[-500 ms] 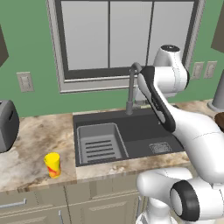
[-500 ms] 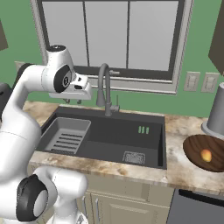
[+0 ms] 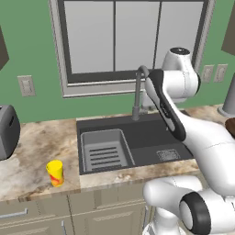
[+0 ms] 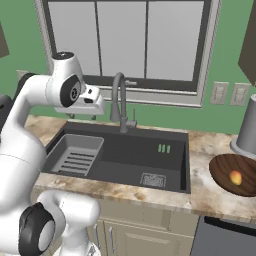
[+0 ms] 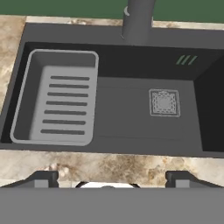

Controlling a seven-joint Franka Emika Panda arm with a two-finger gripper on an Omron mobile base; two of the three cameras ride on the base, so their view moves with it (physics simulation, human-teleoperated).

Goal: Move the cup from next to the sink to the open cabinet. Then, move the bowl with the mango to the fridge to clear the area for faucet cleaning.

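The yellow cup [image 3: 55, 173] with red splotches stands upright on the counter left of the dark sink [image 3: 147, 133], near the front edge. Behind the basin rises the gooseneck faucet [image 3: 137, 92]. My gripper [image 5: 111, 178] hangs high over the sink [image 5: 131, 113], looking down into it, well to the right of the cup. Its dark fingertips [image 5: 43, 177] stand wide apart with nothing between them: open. In the right base view the hand [image 4: 85, 106] sits left of the faucet [image 4: 120, 102]. The brown bowl [image 4: 227, 167] holding the mango [image 4: 235, 177] rests on the counter right of the sink [image 4: 165, 165].
A ribbed grey tray insert [image 5: 54, 103] fills the sink's left part. A dark toaster [image 3: 7, 131] stands at the far left of the counter. A tall grey canister [image 4: 248, 130] stands behind the bowl. A window spans the wall behind the faucet.
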